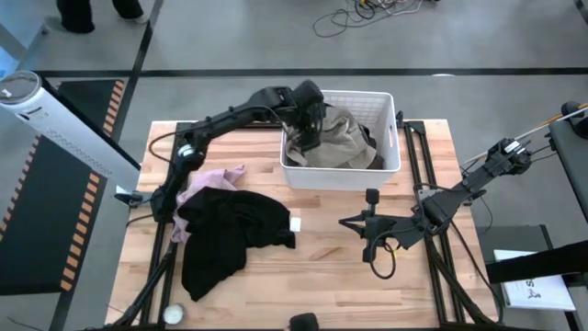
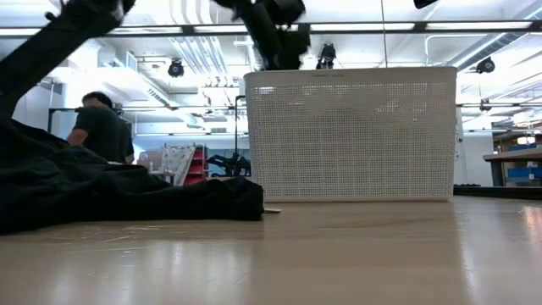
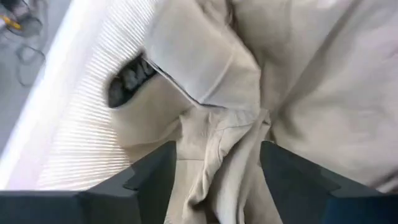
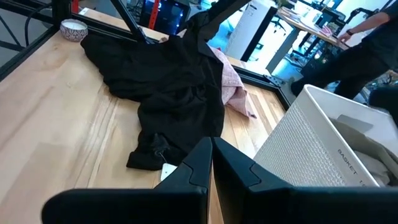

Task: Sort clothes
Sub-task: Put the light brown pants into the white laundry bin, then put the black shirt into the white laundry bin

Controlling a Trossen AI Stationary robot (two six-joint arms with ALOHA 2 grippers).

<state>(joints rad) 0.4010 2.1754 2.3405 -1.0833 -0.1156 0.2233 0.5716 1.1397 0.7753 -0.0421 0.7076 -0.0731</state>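
High view is showing the left pincer (image 1: pixel 308 115) reaching into the white perforated plastic basket (image 1: pixel 391 138) at the table's far edge, fingers spread around a fold of the beige-khaki fabric garment (image 1: pixel 340 138), probably needing to leave it there and go back to the clothes on the table next, while the right pincer (image 1: pixel 369 221) is waiting pressed together.

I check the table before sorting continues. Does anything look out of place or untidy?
The black garment lies crumpled on the table, partly over the pink one. The left claw is open around the beige garment in the white basket.
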